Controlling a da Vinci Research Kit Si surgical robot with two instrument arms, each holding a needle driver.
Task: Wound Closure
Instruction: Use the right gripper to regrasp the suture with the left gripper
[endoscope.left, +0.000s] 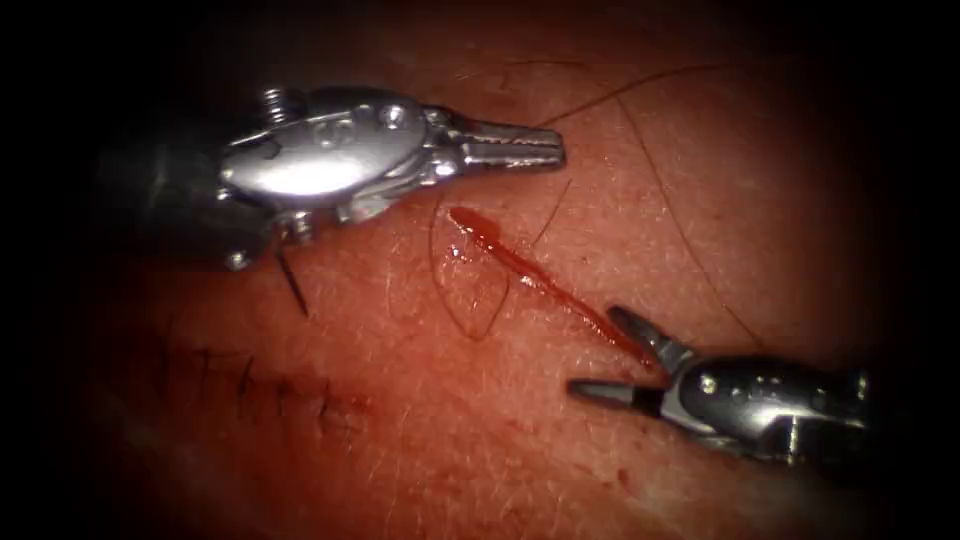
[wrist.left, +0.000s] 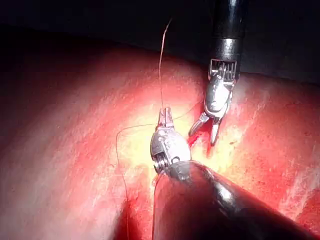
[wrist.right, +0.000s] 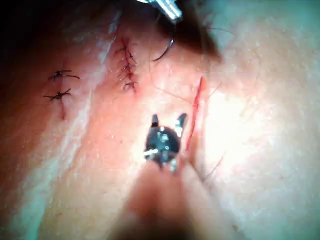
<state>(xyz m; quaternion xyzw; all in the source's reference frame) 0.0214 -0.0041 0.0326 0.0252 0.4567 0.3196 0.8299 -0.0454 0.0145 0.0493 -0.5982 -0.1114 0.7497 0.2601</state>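
The left tool (endoscope.left: 515, 147) has its jaws closed on the thread (endoscope.left: 610, 95), which leaves the tips as a thin dark strand and runs away over the tissue (endoscope.left: 420, 440) toward the far right; in the left wrist view the same tool (wrist.left: 165, 118) pinches the strand (wrist.left: 160, 65) as it rises straight up from the jaw tips. The right tool (endoscope.left: 620, 355) has its jaws spread wide and grips nothing, one jaw lying at the lower right end of the cut (endoscope.left: 530, 272), the other pointing left over bare tissue; the right wrist view shows the spread jaws (wrist.right: 167, 120) just beside the cut (wrist.right: 196, 112). The needle (wrist.right: 165, 50) appears in the right wrist view as a dark curve hanging under the left tool (wrist.right: 167, 7), free of the tissue. A loop of thread lies on the tissue left of the cut. The cut is a short red slit, wet with red fluid (endoscope.left: 478, 232). The tissue is pale pink, with fine hairs, and an older sutured line (endoscope.left: 270, 390) crosses it at the lower left. Beyond the lit tissue all is dark.
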